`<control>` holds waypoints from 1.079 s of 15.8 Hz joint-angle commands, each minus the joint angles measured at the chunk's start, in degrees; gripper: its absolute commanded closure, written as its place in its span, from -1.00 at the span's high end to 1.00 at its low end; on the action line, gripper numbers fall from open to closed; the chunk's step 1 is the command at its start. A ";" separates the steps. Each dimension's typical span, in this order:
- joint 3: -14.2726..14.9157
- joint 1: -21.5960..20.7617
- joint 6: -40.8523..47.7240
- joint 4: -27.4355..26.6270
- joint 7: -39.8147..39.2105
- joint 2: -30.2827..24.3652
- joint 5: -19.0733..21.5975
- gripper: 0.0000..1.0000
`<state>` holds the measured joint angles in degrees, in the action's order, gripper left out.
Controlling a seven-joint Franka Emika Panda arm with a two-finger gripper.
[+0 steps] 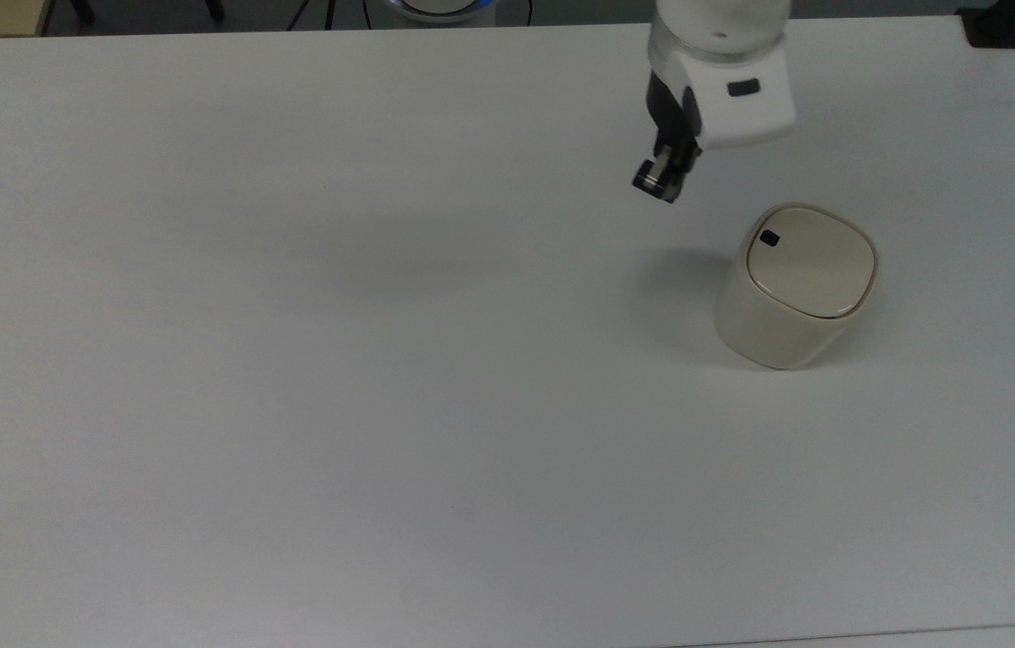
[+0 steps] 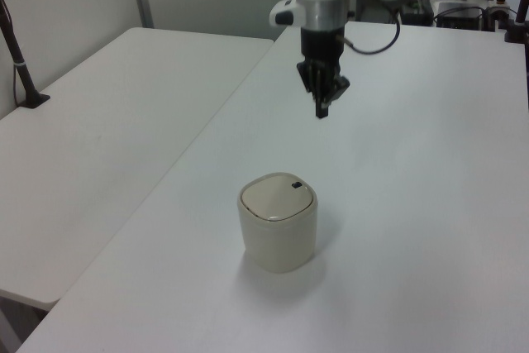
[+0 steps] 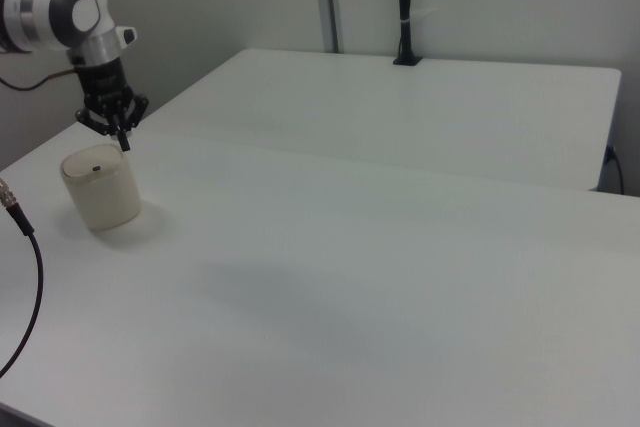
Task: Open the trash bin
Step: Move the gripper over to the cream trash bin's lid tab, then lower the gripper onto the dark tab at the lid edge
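The cream-white trash bin stands upright on the white table, at the top view's right, with its flat lid down. A small black button sits at the lid's rim, on the side facing my gripper. My gripper hangs in the air up and left of the bin in the top view, apart from it, fingers shut with nothing between them. In the left view the gripper hovers beyond the bin. In the right view the gripper is just above and behind the bin.
The white table stretches wide to the top view's left of the bin. A second white table adjoins it in the left view. A black clamp sits at the top view's far right corner, and a cable hangs at the right view's left edge.
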<state>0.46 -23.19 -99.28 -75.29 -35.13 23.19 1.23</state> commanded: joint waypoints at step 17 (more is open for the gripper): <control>5.52 -12.93 -9.00 5.59 7.18 10.38 -0.70 -1.00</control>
<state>5.22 -34.98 -107.68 -70.72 -29.58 31.99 1.19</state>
